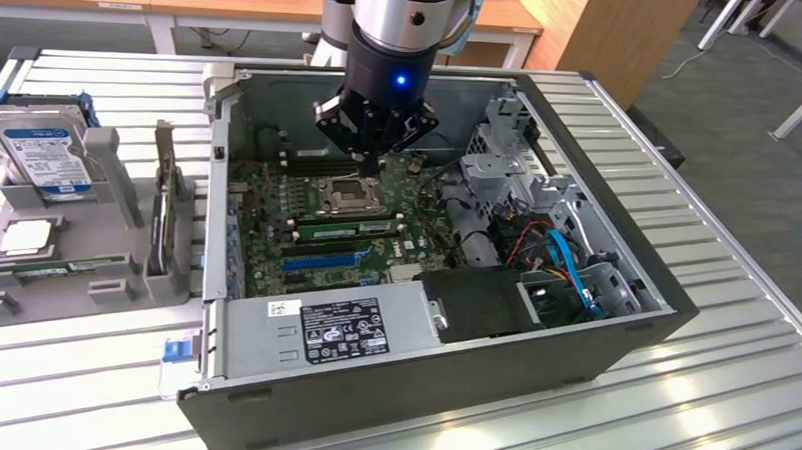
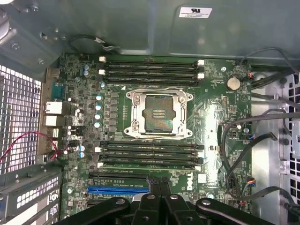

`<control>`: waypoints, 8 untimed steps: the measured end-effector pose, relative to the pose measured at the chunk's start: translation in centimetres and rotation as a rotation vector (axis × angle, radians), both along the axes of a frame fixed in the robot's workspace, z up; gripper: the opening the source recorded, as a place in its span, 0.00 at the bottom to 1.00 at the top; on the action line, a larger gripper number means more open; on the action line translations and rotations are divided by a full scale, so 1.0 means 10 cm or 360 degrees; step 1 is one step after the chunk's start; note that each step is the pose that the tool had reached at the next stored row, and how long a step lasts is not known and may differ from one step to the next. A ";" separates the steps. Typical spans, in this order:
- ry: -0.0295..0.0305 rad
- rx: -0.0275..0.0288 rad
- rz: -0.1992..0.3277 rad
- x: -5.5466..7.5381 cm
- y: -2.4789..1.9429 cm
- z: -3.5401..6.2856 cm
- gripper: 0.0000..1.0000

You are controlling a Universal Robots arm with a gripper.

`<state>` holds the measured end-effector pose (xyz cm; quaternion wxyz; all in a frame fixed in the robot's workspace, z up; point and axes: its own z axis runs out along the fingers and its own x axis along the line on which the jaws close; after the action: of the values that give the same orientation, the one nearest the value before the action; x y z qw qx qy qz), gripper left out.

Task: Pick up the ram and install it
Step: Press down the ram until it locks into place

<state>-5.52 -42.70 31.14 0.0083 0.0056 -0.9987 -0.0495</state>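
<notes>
Clenched black claw (image 1: 372, 161) (image 2: 159, 185), grasping nothing visible, hangs over the green motherboard (image 1: 275, 206) at upper centre. The long thin green ram stick (image 1: 352, 223) lies mid-frame among the slots.

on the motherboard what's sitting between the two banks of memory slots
The open CPU socket in its metal frame lies between the upper memory slots and the lower memory slots, clearest in the wrist view. Its middle looks empty, with no cooler over it.

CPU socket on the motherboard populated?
No. In the wrist view the CPU socket sits open inside its metal frame, bare contacts showing, with no processor or heatsink on it.
</notes>
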 end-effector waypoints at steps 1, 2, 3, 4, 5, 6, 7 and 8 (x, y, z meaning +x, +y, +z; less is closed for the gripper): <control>0.00001 0.00000 0.0000 0.00 0.000 0.000 0.10; 0.00009 -0.00002 0.0000 0.00 0.000 0.000 0.10; 0.00024 -0.00002 0.0000 0.00 0.000 0.001 0.10; 0.00029 -0.00003 -0.0001 0.00 0.000 0.001 0.10; 0.00030 -0.00002 0.0000 0.00 0.000 0.001 0.10; 0.00030 -0.00002 0.0000 0.00 0.000 0.001 0.10; 0.00048 -0.00001 0.0000 0.00 0.000 0.000 0.10; 0.00085 -0.00008 0.0000 0.00 0.000 -0.001 0.10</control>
<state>-5.51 -42.70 31.14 0.0110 0.0055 -0.9987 -0.0492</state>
